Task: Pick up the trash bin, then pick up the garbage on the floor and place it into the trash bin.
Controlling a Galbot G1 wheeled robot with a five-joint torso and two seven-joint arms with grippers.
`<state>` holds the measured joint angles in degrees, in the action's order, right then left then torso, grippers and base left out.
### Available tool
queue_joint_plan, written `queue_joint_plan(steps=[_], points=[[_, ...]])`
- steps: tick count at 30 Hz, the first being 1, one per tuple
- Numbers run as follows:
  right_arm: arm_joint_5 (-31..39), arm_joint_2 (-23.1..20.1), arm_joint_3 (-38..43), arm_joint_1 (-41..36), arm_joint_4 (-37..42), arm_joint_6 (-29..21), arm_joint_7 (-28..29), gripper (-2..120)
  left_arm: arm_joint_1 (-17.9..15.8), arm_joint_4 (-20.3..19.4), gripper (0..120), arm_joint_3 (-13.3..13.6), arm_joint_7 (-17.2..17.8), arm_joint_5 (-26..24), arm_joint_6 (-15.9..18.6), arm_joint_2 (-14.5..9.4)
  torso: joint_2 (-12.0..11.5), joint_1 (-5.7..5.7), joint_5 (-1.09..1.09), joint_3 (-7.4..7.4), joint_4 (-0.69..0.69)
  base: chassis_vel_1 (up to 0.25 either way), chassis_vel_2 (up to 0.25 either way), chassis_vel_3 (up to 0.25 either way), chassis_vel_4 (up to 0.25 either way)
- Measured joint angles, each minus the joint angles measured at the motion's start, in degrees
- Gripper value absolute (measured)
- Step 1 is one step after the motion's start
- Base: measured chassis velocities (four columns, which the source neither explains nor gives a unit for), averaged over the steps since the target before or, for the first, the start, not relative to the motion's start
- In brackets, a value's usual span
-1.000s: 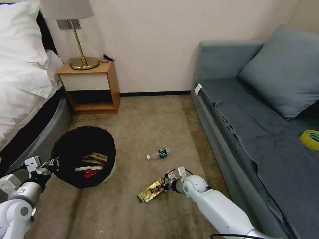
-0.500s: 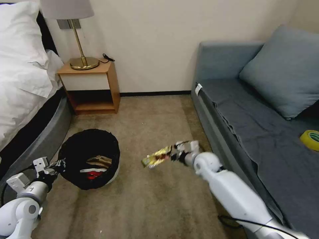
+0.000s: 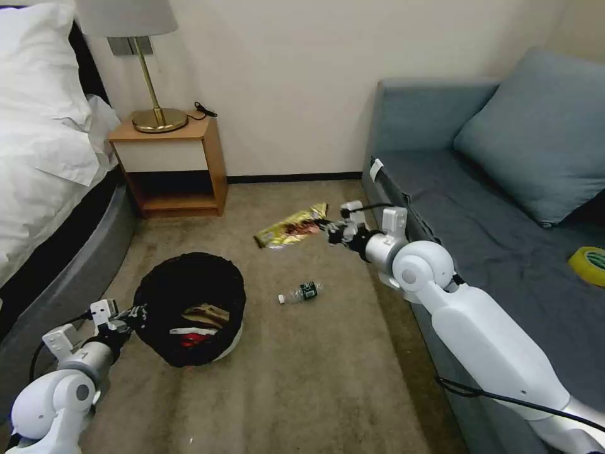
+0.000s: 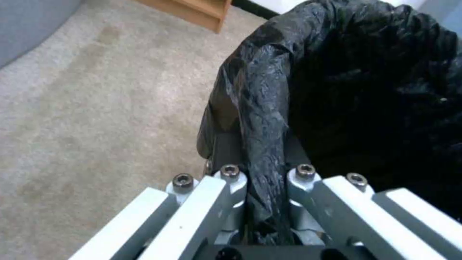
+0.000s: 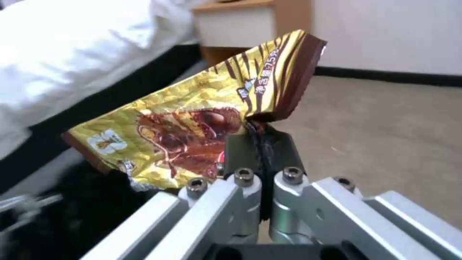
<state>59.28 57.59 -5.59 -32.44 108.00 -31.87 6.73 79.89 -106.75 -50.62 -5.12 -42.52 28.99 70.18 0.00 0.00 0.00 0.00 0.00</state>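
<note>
Right gripper [image 3: 329, 228]: jaws clamped on gold snack wrapper [image 3: 291, 226], now raised higher and farther toward the wall than 0.5 s ago, beyond the trash bin [image 3: 190, 307]. Left gripper [image 3: 130, 313]: jaws pinching bin rim, bin shifted slightly rightward. Clear bottle [image 3: 300, 292] uncovered again on carpet [image 3: 315, 378], beside bin.

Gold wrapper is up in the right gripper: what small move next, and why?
Probably swing the right gripper left and toward the robot until the gold snack wrapper hangs over the trash bin, whose rim the left gripper grips; the wrapper isn't over the opening yet.
</note>
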Motion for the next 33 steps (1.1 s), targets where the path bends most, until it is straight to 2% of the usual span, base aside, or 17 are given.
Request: queue_joint_plan(steps=[9,15,25,29,33], points=[[0.68,-0.13,-9.23,3.78,3.94,0.04,0.12,0,0.53,-1.71,4,0.47,0.29,0.53,0.61,1.30,0.00,0.00,-0.01,0.00,0.00,0.000,0.000,0.000,0.000],[-1.04,2.50,-15.02,5.63,2.12,0.03,-0.06,0,1.07,-2.68,4,0.38,0.47,0.95,0.66,2.11,0.00,0.00,-0.01,0.00,0.00,0.000,0.000,0.000,0.000],[-5.39,7.41,-19.53,6.00,-1.03,-0.02,-1.75,1,1.87,-3.11,4,-0.20,0.49,1.07,0.66,2.38,0.00,0.00,-0.01,0.00,0.01,0.000,0.000,0.000,0.000],[-7.02,9.58,-21.05,5.56,-2.36,-0.08,-2.06,21,1.92,-3.23,4,-0.37,0.45,0.80,0.66,2.39,0.00,0.00,-0.01,0.00,0.01,0.000,0.000,0.000,0.000],[-7.51,10.24,-21.48,5.26,-2.63,-0.15,-2.10,30,1.93,-3.23,4,-0.57,0.39,0.56,0.64,2.38,0.00,0.00,-0.01,0.00,0.01,0.000,0.000,0.000,0.000]])
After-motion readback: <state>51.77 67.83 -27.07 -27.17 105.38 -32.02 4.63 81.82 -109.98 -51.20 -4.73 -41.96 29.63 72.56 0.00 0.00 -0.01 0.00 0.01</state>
